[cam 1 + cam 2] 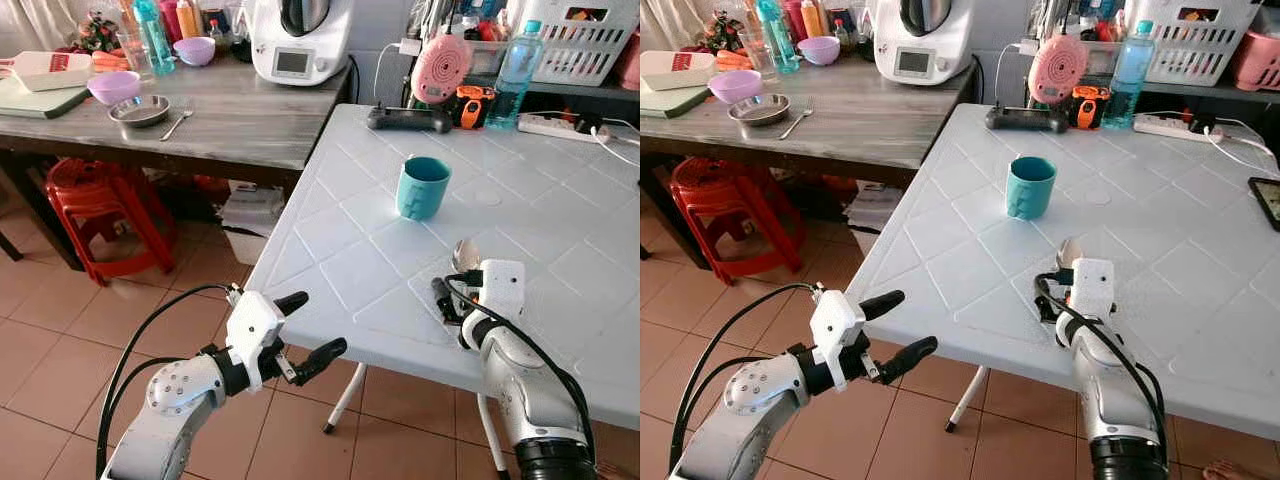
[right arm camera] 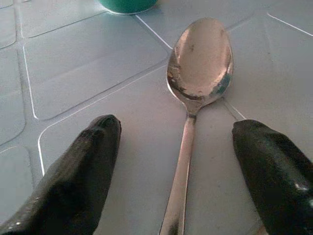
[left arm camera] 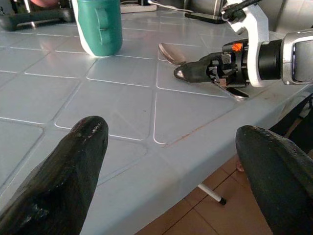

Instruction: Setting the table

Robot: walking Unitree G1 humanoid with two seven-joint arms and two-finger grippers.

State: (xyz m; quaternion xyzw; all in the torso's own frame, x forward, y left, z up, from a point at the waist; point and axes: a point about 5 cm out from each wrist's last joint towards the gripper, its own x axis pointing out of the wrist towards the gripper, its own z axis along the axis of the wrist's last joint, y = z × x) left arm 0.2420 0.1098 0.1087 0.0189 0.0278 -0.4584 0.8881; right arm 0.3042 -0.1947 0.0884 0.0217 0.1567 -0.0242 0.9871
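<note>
The left claw (image 1: 310, 323) hangs spread and empty off the near edge of the white bench (image 1: 350, 270), above the tiled floor; further right the teal cup (image 1: 422, 187) stands upright, mid-bench; nearer the edge lies the spoon (image 2: 198, 88), bowl pointing toward the cup, handle running back between the right claw's (image 2: 178, 171) released fingers (image 2: 83, 171), which straddle it without touching; the spoon looks just placed or about to be gripped; the next move, I judge, calls either for lifting straight away or clenching squarely on the handle.

cup (image 1: 423, 187) on table (image 1: 560, 230), spoon (image 1: 466, 256) before it
</note>
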